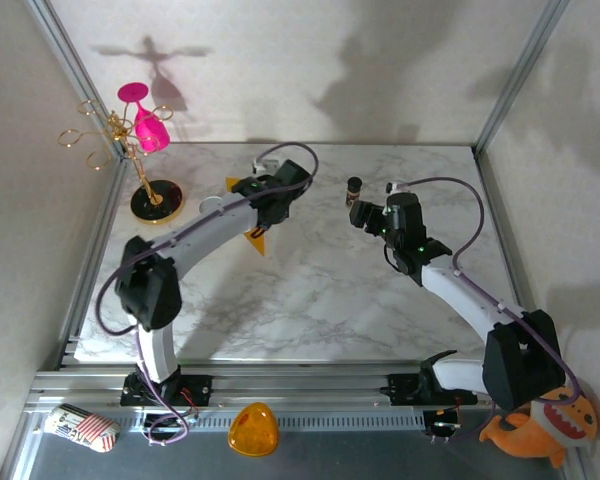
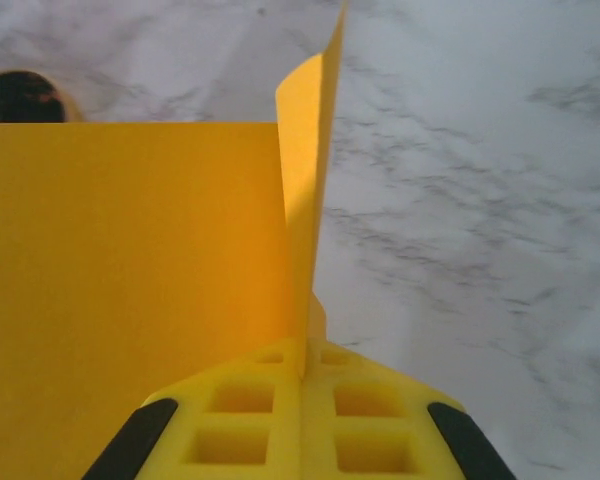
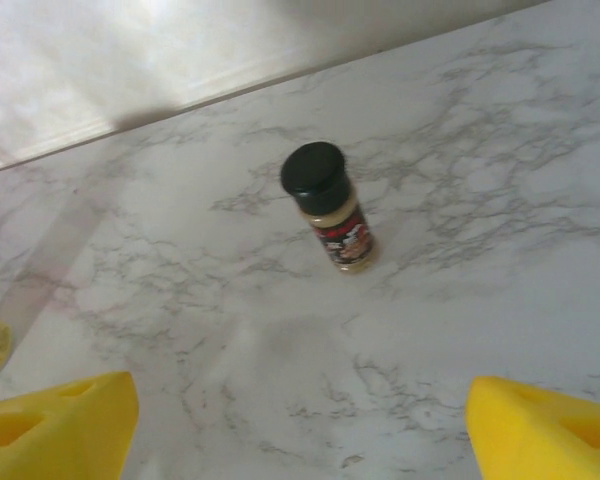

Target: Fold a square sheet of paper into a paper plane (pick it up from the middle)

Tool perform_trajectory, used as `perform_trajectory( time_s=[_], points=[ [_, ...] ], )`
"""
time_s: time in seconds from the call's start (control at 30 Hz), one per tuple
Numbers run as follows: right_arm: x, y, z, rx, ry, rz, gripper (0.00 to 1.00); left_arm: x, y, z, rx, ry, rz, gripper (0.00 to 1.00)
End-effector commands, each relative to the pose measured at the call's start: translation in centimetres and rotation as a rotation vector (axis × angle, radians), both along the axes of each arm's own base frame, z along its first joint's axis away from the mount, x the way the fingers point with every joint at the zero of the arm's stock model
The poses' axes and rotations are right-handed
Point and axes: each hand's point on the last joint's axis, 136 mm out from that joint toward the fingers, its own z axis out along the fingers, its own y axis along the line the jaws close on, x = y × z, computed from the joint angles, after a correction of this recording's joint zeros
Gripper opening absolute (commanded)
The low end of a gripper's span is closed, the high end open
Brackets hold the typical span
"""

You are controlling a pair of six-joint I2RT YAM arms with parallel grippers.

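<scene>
The square sheet of paper [image 2: 130, 280] is pinched in the left gripper [image 2: 302, 395], whose yellow fingers [image 2: 240, 420] press together on a fold with no gap between them. From the fingertips one thin ply stands upright and runs straight ahead; a broad flap spreads flat to the left of the fingers.

The hold looks slight, judging by how little paper sits between the fingertips. A sideways pull could let the sheet pivot or slip out; a sharp tug could tear it at the crease; the standing ply could flop over and spoil the fold line.

The right gripper [image 3: 300, 400] has its jaws spread wide and holds nothing. If it crosses over to help, it could catch the upright ply and crumple it. A spice jar [image 3: 330, 205] stands just ahead of its fingers, in line with the gap; being tall and narrow, it would probably topple at a nudge.

The paper is matte orange-yellow, straight-edged and sharply creased, and thin enough that light glows through the upright ply. The fingers are moulded plastic with square pockets and black side strips. The jar has a black cap and a printed label. The table [image 3: 500, 150] is smooth, white with grey marble veining, and likely slick under paper.
</scene>
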Motion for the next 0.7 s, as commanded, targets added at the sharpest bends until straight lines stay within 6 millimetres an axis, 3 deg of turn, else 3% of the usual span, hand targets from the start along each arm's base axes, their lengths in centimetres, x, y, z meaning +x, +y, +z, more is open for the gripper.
perform_trajectory(
  time_s=[0.0, 0.17, 0.33, 0.67],
  points=[
    [-0.2, -2.3, 1.0, -0.027, -0.047, -0.090, 0.88, -0.9, 2.3, -1.4, 0.327, 0.052, 0.041, 0.03],
    [-0.8, -4.4, 1.1, -0.019, -0.052, -0.159, 0.89, -0.2, 1.7, -4.2, 0.501, 0.085, 0.038, 0.02],
    [-1.1, -5.2, 0.8, -0.014, -0.039, -0.185, 0.89, 0.1, 0.6, -7.0, 0.553, 0.121, 0.013, 0.01],
    [-1.1, -5.6, 0.2, 0.010, -0.019, -0.204, 0.89, -0.2, -4.8, -12.9, 0.499, 0.158, -0.067, 0.04]
  ],
)
